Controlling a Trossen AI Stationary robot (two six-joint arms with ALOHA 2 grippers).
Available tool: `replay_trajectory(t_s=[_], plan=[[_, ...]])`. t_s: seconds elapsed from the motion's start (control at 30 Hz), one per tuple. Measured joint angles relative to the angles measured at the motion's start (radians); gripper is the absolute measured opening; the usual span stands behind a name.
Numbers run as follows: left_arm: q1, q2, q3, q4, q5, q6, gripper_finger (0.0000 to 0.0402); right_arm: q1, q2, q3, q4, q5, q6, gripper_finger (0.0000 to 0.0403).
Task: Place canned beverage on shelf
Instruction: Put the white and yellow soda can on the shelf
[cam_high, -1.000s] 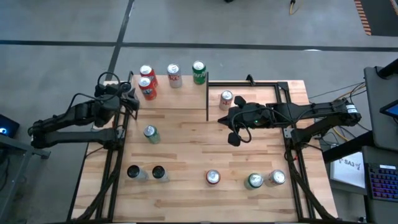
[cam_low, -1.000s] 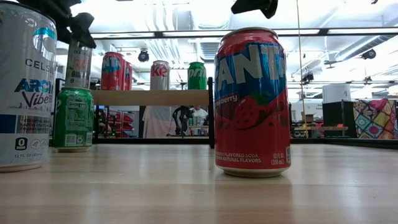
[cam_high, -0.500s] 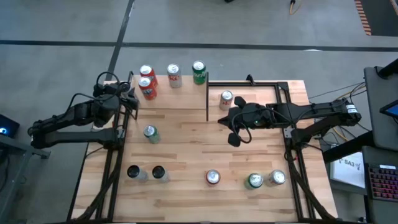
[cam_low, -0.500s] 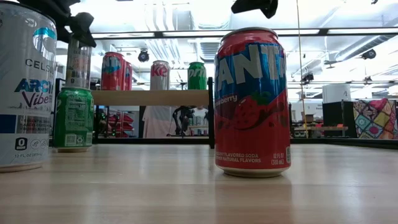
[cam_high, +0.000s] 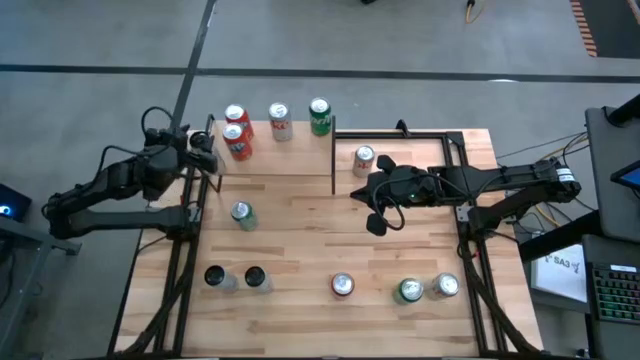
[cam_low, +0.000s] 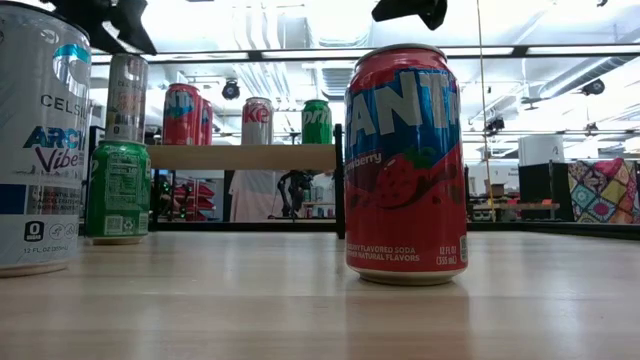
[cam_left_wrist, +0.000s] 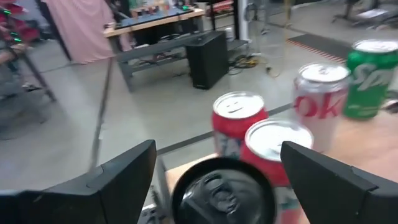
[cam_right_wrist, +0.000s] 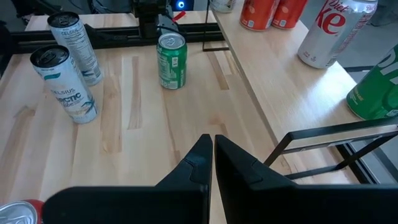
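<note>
Hovering beside the shelf (cam_high: 270, 150), your left gripper (cam_high: 197, 152) spreads its jaws wide, holding nothing; your right gripper's (cam_high: 372, 208) jaws rest pressed together.

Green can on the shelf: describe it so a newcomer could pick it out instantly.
Start at the shelf, the small pale board at the tabletop's far-left corner. Four cans stand along its far edge: two red cans close together, then a silver can with red lettering. The green can comes last, nearest the black divider post, and is the only green one there.
</note>
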Motion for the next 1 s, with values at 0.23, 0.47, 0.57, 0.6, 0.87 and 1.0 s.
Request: replay_trajectory(t_s=[0.23,0.47,0.57,0.6,0.87,1.0], plan=[[0.000,0.006,0.099,-0.004,0.198,-0.008,0.0330,0.000,0.000,0.000,0.000,0.000,0.000,0.0009],[0.000,0.052,0.229,-0.180,0.416,-0.111,0.0305,0.000,0.000,0.000,0.000,0.000,0.000,0.0009],[0.000,0.102,0.292,-0.405,0.425,-0.231,0.0269,0.000,0.000,0.000,0.000,0.000,0.007,0.0009],[0.000,0.122,0.311,-0.488,0.423,-0.275,0.0252,0.000,0.000,0.000,0.000,0.000,0.008,0.0009],[0.000,0.237,0.425,-0.730,0.375,-0.372,0.0055,0.000,0.000,0.000,0.000,0.000,0.008,0.0009],[0.000,0.252,0.460,-0.688,0.372,-0.308,0.0011,0.000,0.000,0.000,0.000,0.000,0.008,0.0009]])
